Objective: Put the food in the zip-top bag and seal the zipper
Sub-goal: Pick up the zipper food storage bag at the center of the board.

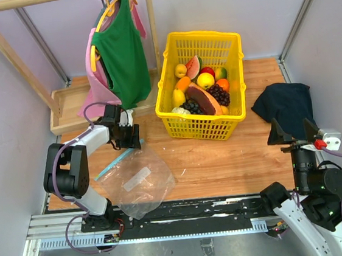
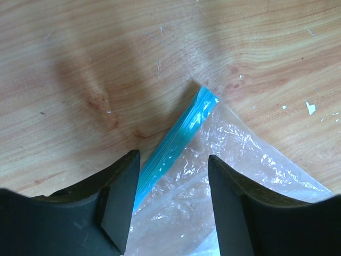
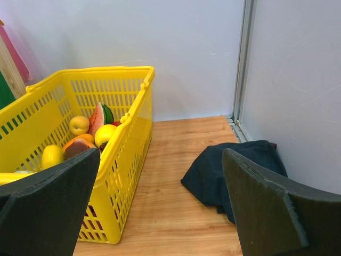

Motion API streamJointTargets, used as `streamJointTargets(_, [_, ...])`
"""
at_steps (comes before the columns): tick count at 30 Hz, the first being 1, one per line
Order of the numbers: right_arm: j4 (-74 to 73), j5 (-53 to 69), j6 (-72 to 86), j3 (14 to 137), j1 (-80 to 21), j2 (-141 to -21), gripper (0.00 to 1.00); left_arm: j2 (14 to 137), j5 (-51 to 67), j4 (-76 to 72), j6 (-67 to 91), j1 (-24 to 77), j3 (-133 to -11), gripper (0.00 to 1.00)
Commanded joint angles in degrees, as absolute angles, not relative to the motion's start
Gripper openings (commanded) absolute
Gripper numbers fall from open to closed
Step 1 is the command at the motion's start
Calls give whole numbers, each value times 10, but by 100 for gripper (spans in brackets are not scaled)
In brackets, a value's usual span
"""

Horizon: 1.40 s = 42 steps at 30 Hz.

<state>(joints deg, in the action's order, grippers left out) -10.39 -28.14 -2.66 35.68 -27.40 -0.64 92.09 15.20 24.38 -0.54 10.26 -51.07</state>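
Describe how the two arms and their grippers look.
The left arm and right arm have black joints, white shells and purple cables. The left gripper and right gripper each have two broad matte-black wedge fingers. A white block with a red spot sits by the right wrist.

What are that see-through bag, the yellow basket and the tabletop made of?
The bag looks like thin clear plastic film: crinkled, glossy, wood showing through. The basket seems rigid moulded plastic: uniform yellow lattice. The tabletop shows matte wood grain; solid wood or laminate, I cannot tell.
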Motion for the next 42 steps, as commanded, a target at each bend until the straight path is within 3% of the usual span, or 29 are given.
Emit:
streamJointTargets(1, [-93, -294, -30, 354, -285, 3, 98, 924, 163, 259, 0, 104, -518, 58])
streamJointTargets(13, [-96, -301, -32, 355, -285, 0, 98, 951, 46, 271, 10, 166, -523, 49])
streamJointTargets(22, [-99, -297, -32, 357, -285, -6, 98, 935, 24, 286, 17, 172, -544, 22])
streamJointTargets(27, [-110, -285, -26, 370, -285, -28, 98, 882, 31, 282, 21, 172, -545, 1])
streamJointTargets(42, [-221, -215, 76, 467, -285, -167, 98, 671, 33, 248, 57, 172, -519, 1])
